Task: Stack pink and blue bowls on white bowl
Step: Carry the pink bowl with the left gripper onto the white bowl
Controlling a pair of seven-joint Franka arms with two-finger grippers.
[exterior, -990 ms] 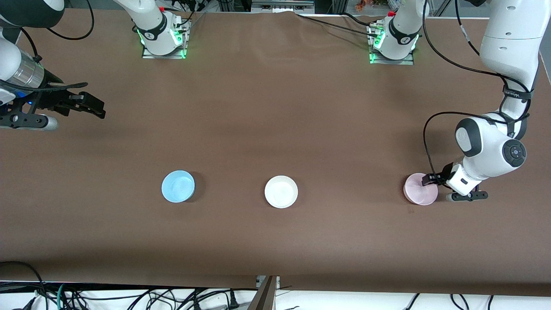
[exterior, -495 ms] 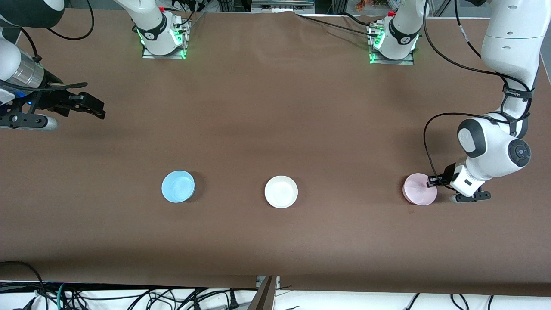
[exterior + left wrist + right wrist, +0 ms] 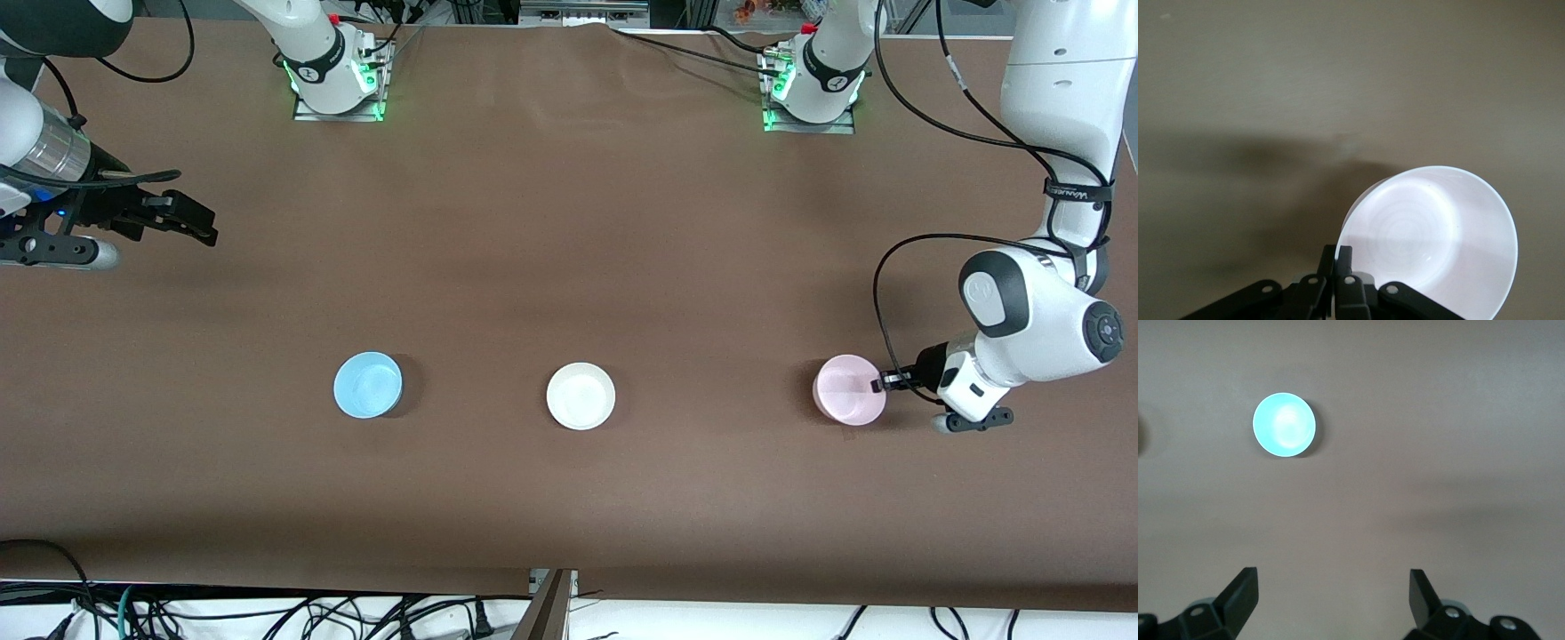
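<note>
We found the pink bowl [image 3: 849, 402] clamped by its rim in the left gripper [image 3: 878, 384], tilted and lifted just over the surface [image 3: 569, 498] at the left arm's end. Away from that gripper toward the right arm's end sat the white bowl [image 3: 581, 396], then the blue bowl [image 3: 367, 385], each well apart. Our right gripper [image 3: 200, 227] waited over the right arm's end, its fingers [image 3: 1240, 592] spread wide apart.
</note>
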